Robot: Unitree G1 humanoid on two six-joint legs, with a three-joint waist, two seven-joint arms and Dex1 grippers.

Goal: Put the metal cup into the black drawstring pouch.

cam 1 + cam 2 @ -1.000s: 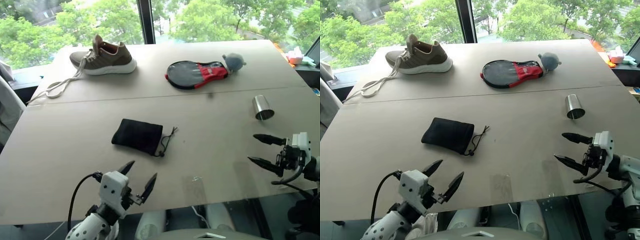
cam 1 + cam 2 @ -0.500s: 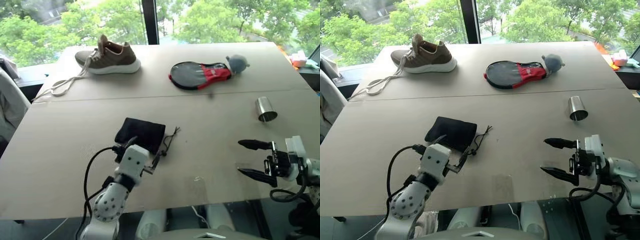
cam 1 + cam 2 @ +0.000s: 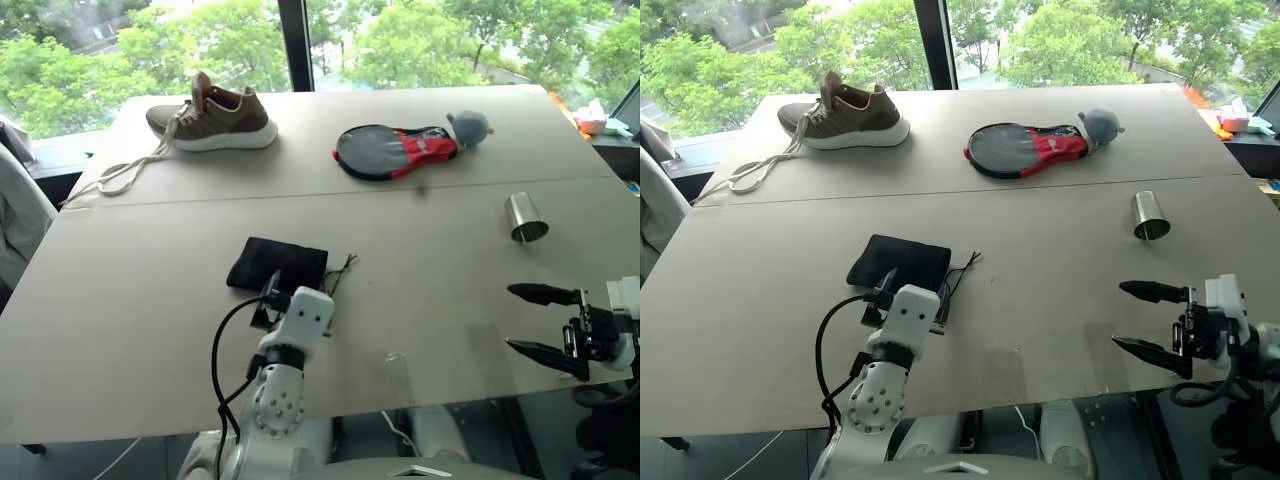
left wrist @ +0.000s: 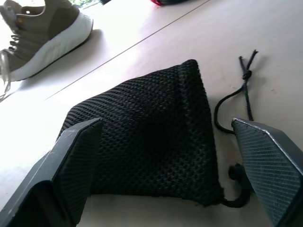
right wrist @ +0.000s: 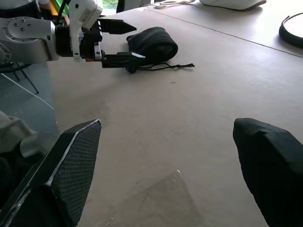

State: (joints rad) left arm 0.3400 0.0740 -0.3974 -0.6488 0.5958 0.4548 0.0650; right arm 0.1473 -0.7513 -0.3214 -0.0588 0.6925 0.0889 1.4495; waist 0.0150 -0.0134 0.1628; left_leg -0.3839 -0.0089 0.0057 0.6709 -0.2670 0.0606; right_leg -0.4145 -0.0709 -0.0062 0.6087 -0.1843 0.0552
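Observation:
The black drawstring pouch (image 3: 278, 264) lies flat near the table's middle, its cord (image 4: 244, 80) trailing to the right. My left gripper (image 3: 298, 288) is level at the pouch's near edge and points at it. It is open, with a finger to either side of the pouch (image 4: 147, 142), just short of the fabric. The metal cup (image 3: 525, 217) lies on its side at the right of the table. My right gripper (image 3: 511, 318) hovers open and empty by the front right edge. It points leftward, nearer to me than the cup and apart from it.
A brown shoe (image 3: 210, 112) with loose white laces sits at the far left. A black-and-red paddle-shaped case (image 3: 395, 148) and a grey plush ball (image 3: 468, 124) lie at the far middle. The table's front edge (image 3: 400, 405) runs just under the right gripper.
My left gripper has swung forward and rolled, coming from the front edge up to the pouch. The right gripper has drawn back slightly toward the front right corner. Pouch and cup have not moved.

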